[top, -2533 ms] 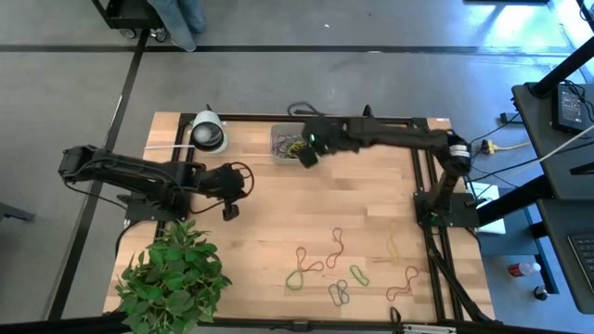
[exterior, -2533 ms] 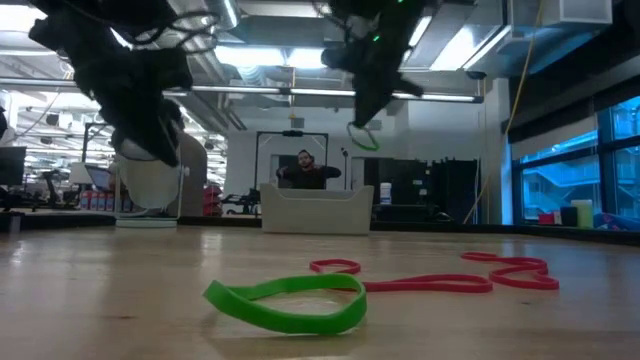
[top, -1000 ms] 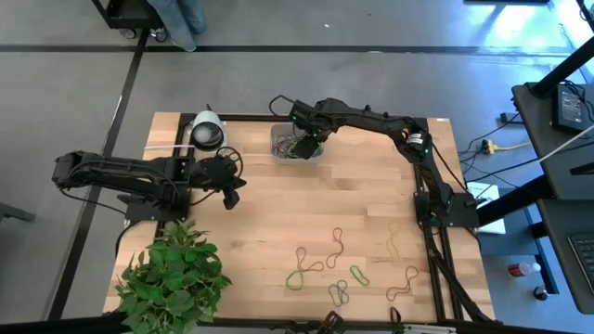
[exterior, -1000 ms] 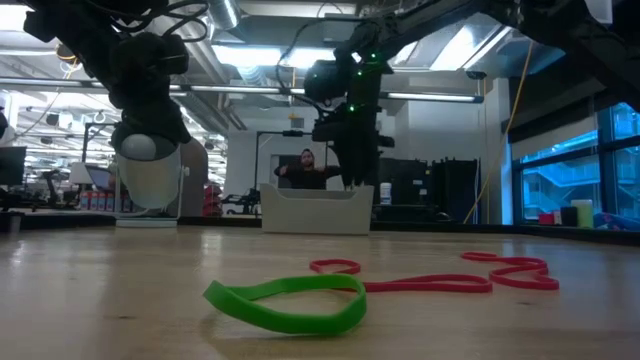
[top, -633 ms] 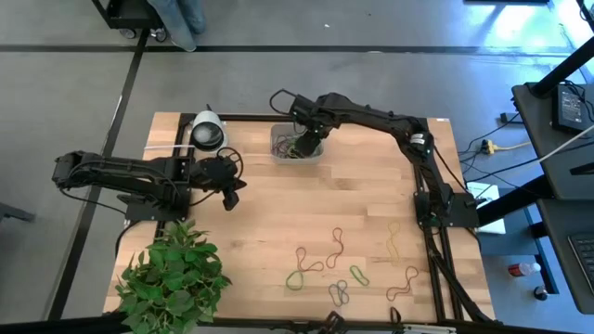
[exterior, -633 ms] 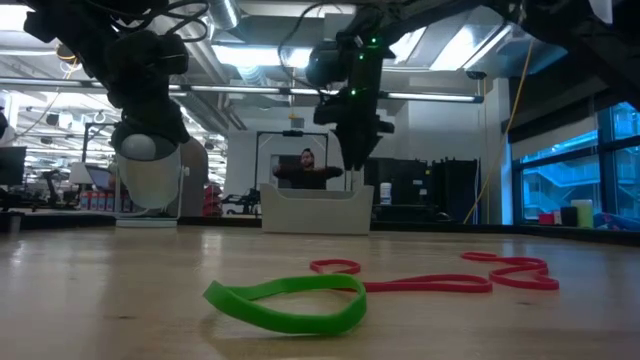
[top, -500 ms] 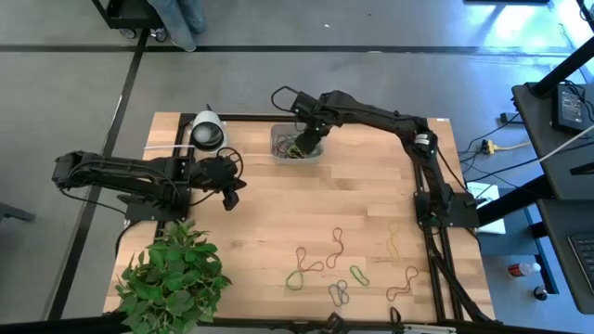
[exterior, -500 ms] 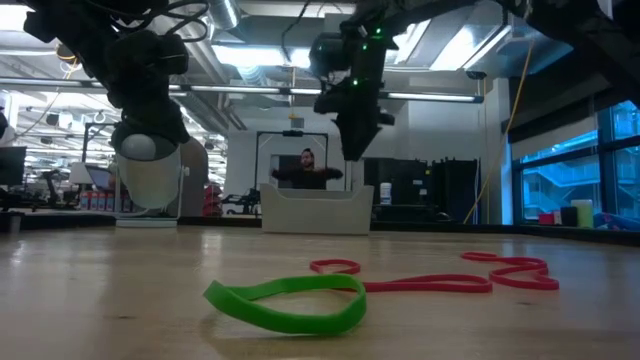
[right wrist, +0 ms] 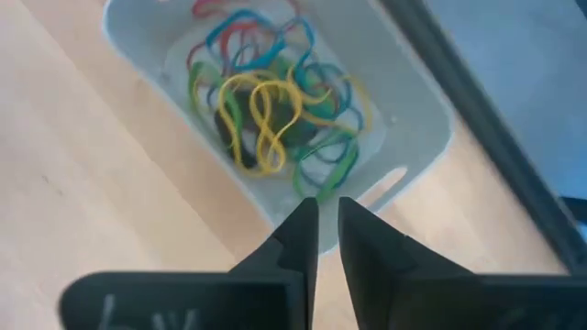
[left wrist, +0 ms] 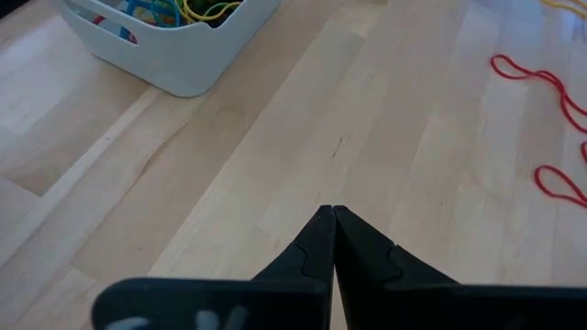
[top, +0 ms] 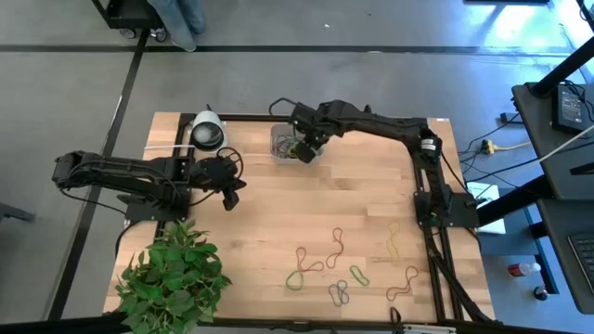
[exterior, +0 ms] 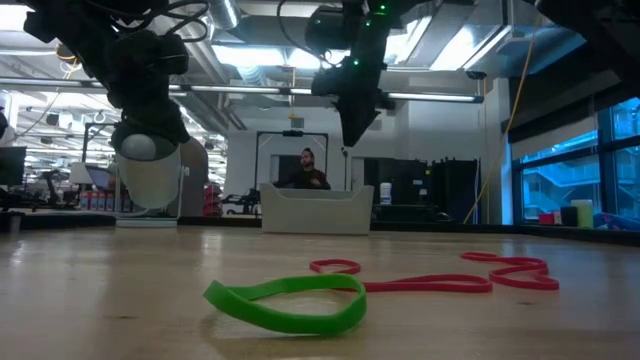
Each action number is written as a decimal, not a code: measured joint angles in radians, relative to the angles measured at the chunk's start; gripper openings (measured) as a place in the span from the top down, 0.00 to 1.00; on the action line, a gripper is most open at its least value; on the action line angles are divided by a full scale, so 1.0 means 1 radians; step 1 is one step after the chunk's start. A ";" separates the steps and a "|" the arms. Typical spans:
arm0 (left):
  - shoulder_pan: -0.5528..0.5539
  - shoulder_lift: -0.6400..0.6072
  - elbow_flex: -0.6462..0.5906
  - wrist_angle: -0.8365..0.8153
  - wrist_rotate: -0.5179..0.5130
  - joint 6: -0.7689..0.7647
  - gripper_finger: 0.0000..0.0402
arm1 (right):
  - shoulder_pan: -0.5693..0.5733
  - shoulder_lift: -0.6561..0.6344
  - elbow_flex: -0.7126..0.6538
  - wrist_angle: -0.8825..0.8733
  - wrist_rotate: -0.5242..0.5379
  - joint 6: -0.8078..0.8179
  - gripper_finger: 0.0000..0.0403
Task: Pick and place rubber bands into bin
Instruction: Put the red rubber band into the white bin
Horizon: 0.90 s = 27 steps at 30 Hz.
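Observation:
The bin [top: 281, 139] stands at the table's far edge, a tangle of coloured rubber bands [right wrist: 271, 101] lying in it. My right gripper [right wrist: 327, 213] hangs above the bin's near side, pointing down, its fingers a narrow gap apart with nothing between them. Several more rubber bands [top: 339, 269] lie flat on the wood near the table's front right; a green one [exterior: 290, 303] and red ones [exterior: 430, 283] show close up in the low view. My left gripper [left wrist: 332, 213] is shut and empty above the table's left half [top: 232, 192].
A white lamp-like device stands left of the bin at the far edge. A leafy green plant [top: 176, 278] fills the near left corner. Bare wood lies between the bin and the loose bands.
My right gripper has come down slightly and shifted sideways over the bin, its fingers closing to a narrow gap. The green band that it carried earlier no longer hangs from it.

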 joint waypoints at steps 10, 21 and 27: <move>0.000 0.000 0.000 -0.001 0.000 0.013 1.00 | 0.087 -0.185 -0.291 0.137 0.011 0.164 0.99; -0.001 0.000 0.000 0.012 0.043 0.140 0.99 | 0.305 -0.543 -0.764 0.259 0.087 0.531 0.96; -0.022 0.019 0.023 0.021 0.053 0.170 1.00 | 0.447 -0.683 -0.952 0.332 0.087 0.669 0.99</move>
